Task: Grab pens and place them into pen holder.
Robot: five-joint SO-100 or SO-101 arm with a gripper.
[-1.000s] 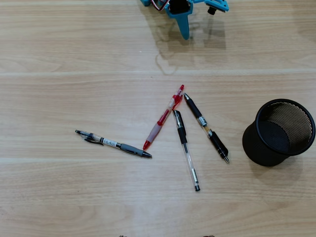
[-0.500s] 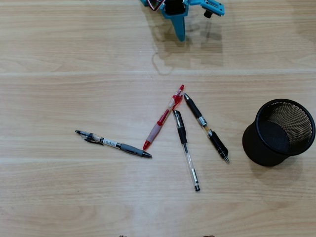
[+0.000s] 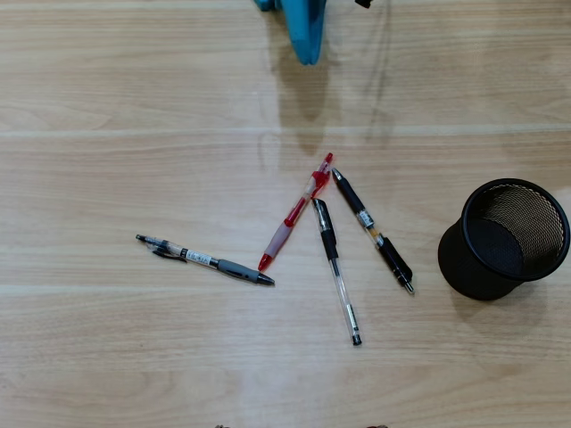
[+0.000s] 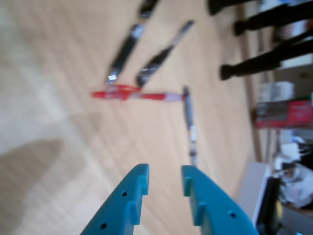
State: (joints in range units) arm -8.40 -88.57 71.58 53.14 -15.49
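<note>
1. In the overhead view we see four pens lying on a light wooden table [image 3: 107,89], with a black mesh pen holder [image 3: 504,239] standing upright well to their right.
2. The red pen [image 3: 295,212] lies at a slant near the middle. Its upper end is close to the top of the clear pen with a black cap [image 3: 336,269] and the top of the black pen with a yellow band [image 3: 373,230]. Both of those fan downward to the right.
3. The grey-grip pen [image 3: 204,259] lies apart on the left, its grey tip close to the red pen's lower end.
4. The pen holder looks empty as far as its mesh interior shows; no pen touches it.
5. Only the teal tip of the gripper [image 3: 303,31] enters the overhead view at the top edge, above the pens.
6. In the wrist view we find the gripper [image 4: 164,177] with its two teal fingers slightly parted, a narrow gap between them, and nothing held.
7. Beyond the fingers, in the blurred wrist view, the red pen [image 4: 137,94] lies crosswise, with the grey-grip pen [image 4: 190,125] running toward the right finger.
</note>
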